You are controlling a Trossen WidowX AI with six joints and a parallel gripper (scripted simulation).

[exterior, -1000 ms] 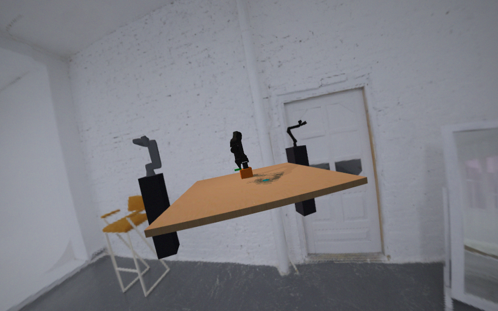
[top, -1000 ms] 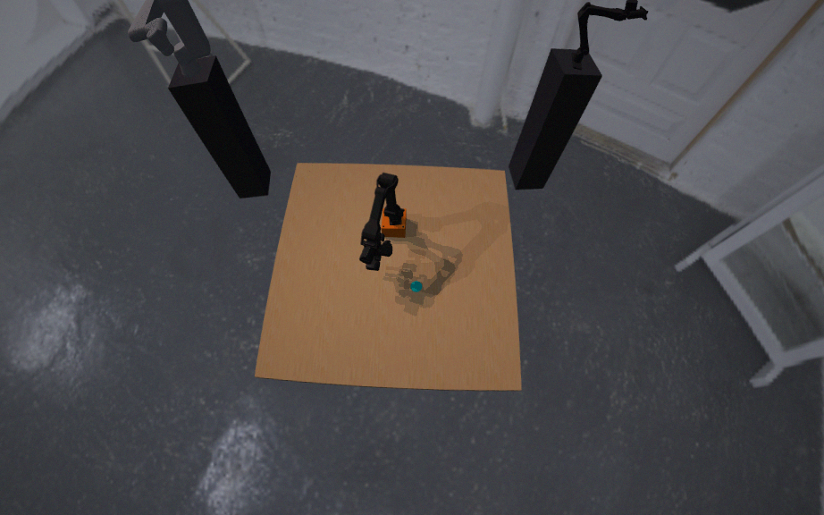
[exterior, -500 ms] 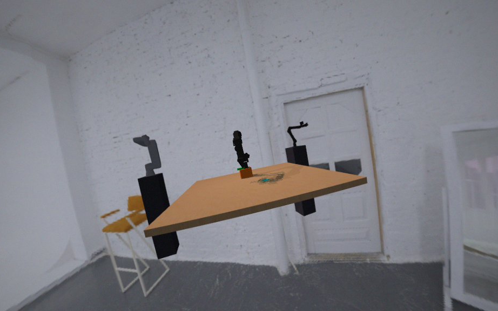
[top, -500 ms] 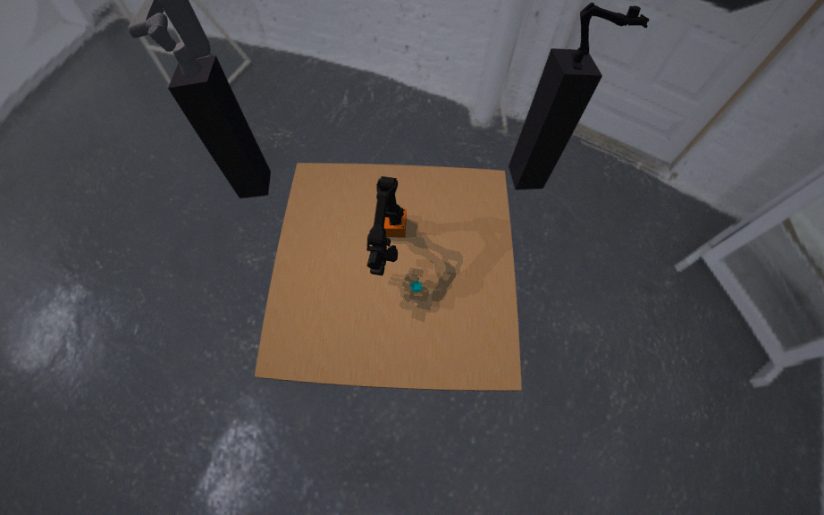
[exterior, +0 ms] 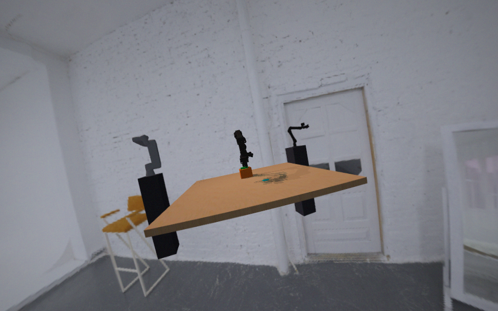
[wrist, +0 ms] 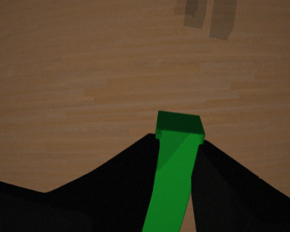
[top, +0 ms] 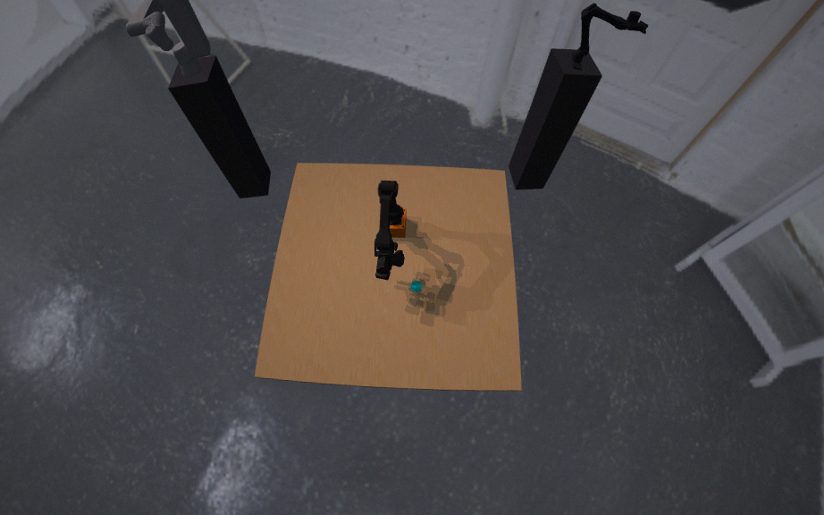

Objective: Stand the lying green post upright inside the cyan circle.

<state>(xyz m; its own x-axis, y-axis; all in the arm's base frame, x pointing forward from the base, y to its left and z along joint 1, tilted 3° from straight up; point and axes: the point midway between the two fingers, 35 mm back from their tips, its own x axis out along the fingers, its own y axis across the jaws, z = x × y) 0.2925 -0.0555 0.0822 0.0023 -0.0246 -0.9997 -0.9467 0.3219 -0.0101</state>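
Note:
The green post is between my fingertips; in the wrist view its dark end face points away from the camera and its length runs down out of the frame. In the exterior view it is a small green patch just above the orange block, too small to tell its tilt. My gripper is shut on the post, above the table top. In the top view the arm hides the fingers and post. The cyan circle lies flat on the table, right of the arm's front end in the top view, under the arm's shadow.
The orange block is at my arm's base. The wooden table has visible edges all round in the top view. Two dark pedestals with other arms stand beyond its back corners.

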